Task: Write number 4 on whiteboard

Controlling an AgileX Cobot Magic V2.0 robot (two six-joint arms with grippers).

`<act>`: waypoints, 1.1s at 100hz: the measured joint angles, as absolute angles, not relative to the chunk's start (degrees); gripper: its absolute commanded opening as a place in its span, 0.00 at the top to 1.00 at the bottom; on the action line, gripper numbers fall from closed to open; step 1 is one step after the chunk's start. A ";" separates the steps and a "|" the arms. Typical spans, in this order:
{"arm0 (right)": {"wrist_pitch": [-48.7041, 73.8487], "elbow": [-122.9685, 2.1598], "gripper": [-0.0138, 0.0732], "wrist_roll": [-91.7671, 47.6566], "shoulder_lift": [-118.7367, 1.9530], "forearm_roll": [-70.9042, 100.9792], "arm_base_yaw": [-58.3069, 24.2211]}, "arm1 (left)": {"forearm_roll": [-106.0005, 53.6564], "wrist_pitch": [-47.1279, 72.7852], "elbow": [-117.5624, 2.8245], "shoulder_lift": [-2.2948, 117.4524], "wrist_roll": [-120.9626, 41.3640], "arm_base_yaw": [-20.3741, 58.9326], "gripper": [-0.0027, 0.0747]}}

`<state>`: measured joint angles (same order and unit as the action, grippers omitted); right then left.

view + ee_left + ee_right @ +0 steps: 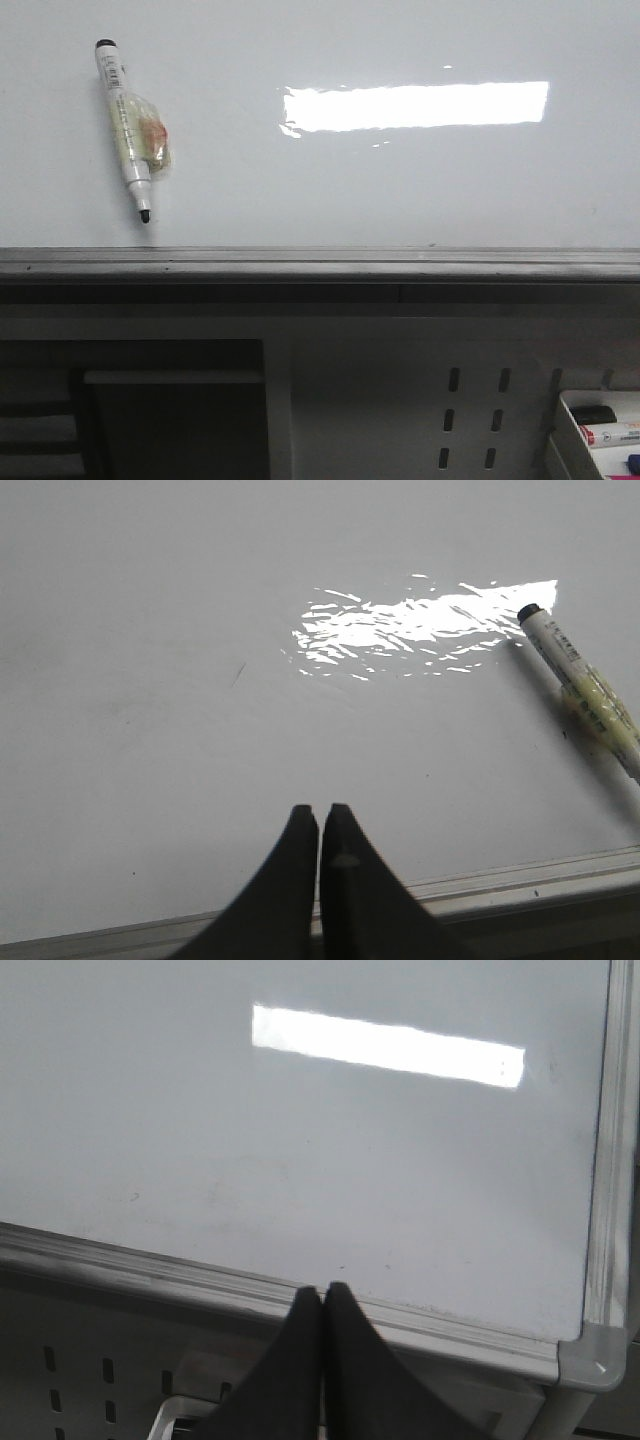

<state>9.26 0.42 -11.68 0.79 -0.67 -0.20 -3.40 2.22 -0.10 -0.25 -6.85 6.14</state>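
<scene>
The whiteboard (400, 190) lies flat and glossy with a bright strip of reflected light across it, and no number 4 is drawn anywhere on it yet; only a few faint specks and smudges show. A marker (126, 125) rests on the board toward its left side, uncapped tip pointing to the grey edge rail (320, 262), with a patch of yellowish tape or film wrapped round its middle. The left hand (320, 825) has its fingers pressed together and holds nothing; it hangs over the board near the rail, with the marker well off to one side in its view. The right hand (322, 1305) is likewise together and empty, over the rail near the board's right corner. The main risk, as I judge it, is the pickup: the marker lies flat on a slick board, so fingers closing unevenly could roll or skid it away, and the tape bulge may make the grip sit crooked, tilting the tip so the strokes skip or smear. An exposed tip could also drag a stray line across the board while being lifted. Pressing too hard could slide the marker in the fingers. Below the rail at lower right, a white tray (572, 432) holds what look like spare markers (608, 432), one red-labelled with a dark cap beside it.
</scene>
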 measured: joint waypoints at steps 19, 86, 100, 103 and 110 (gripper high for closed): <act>9.26 0.42 0.92 -11.68 0.79 -0.67 -0.20 | -3.40 2.22 -0.10 -0.25 -6.85 6.14 0.99; 8.55 0.42 0.92 -11.68 0.79 -0.67 -0.20 | -3.40 2.22 -0.10 -0.25 -6.85 6.14 0.99; 8.28 0.42 0.92 -11.68 0.79 0.00 -0.20 | -3.40 2.22 -0.10 -0.25 -6.85 6.14 0.99; 8.19 0.42 0.92 -11.68 0.79 0.45 -0.20 | -3.40 2.22 -0.10 -0.25 -6.85 6.14 0.99; 8.16 0.42 0.92 -11.68 0.79 1.89 -0.20 | -3.40 2.22 -0.10 -0.25 -6.85 6.14 0.99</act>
